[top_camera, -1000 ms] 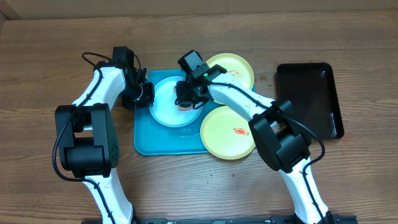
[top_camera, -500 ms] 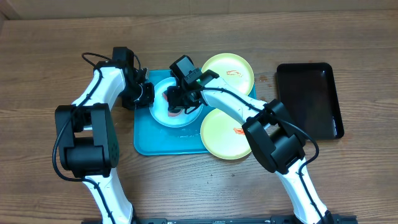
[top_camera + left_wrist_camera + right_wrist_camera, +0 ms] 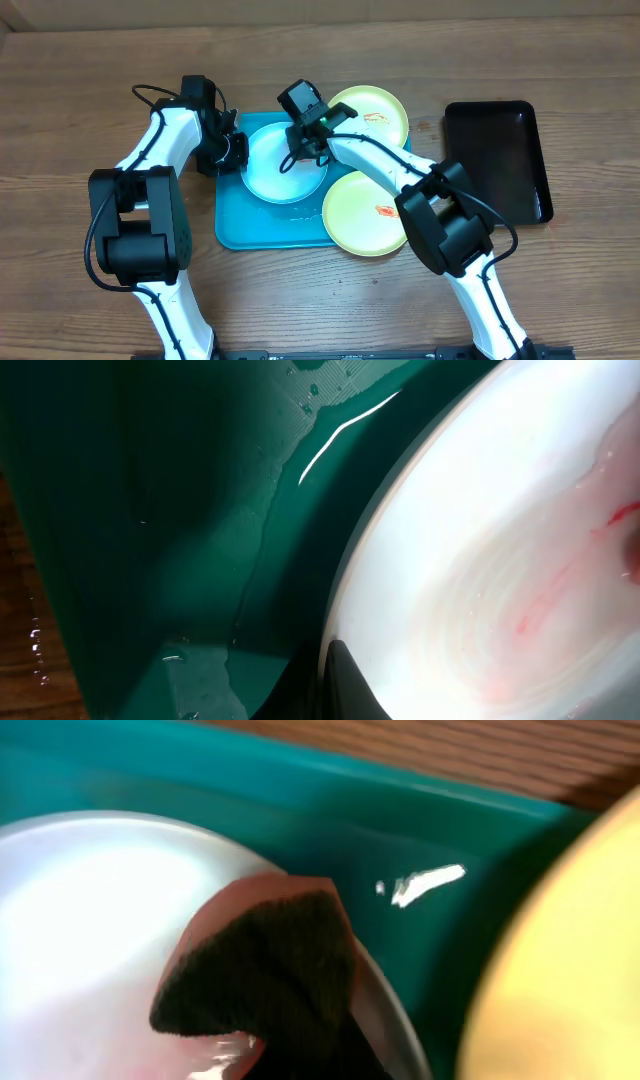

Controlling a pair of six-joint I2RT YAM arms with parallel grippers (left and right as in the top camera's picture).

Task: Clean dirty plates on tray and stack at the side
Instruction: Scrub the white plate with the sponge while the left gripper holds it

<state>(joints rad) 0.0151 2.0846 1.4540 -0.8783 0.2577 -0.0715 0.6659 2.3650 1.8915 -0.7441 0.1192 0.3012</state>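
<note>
We see the right hand (image 3: 305, 150) clamping a dark sponge (image 3: 265, 965) onto the pale blue plate (image 3: 270, 178), upper centre, inside the turquoise tray (image 3: 262, 228). The left hand (image 3: 236, 152) sits at the plate's left rim; we cannot tell its grip.

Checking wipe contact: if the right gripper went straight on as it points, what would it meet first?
Likely the pale blue plate, near its rim: the sponge held by the right gripper hangs over it. Whether they touch is unclear.
</note>
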